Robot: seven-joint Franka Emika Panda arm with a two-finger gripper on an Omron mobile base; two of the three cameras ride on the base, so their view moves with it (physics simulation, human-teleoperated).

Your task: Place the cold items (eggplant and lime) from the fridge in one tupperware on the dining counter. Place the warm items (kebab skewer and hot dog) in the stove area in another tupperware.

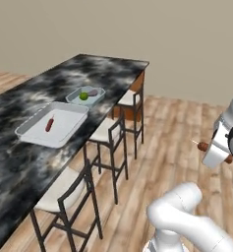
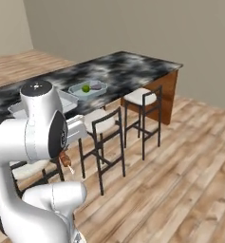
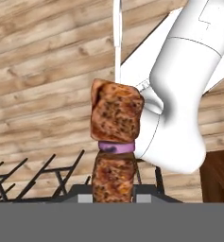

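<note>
Nearest the camera, the hand view looks straight along a kebab skewer (image 3: pixel 116 142): its long axis runs up the picture, browned meat chunks stacked one past the other with a thin purple slice between them, and a pale stick pointing on toward the wooden floor (image 3: pixel 42 71). The gripper (image 3: pixel 112 197) is clenched on the skewer's middle, though its fingertips are mostly lost behind the meat. In the left base view the gripper (image 1: pixel 216 150) hangs at the right edge over the floor, well apart from the dining counter (image 1: pixel 19 162), with the skewer (image 1: pixel 203 146) lying across it, its pale tip pointing left and a brown end poking out on the other side. The right base view hides most of this behind the arm, showing just a brown end and pale tip of the skewer (image 2: pixel 65 160). Farther off, on the counter, a large pale tupperware (image 1: pixel 35 135) holds a hot dog (image 1: pixel 49 124) lying lengthwise. Beyond it a smaller tupperware (image 1: pixel 99 96) holds the lime (image 1: pixel 83 96) and, touching it, the eggplant (image 1: pixel 93 92) (a small blur in both base views).
</note>
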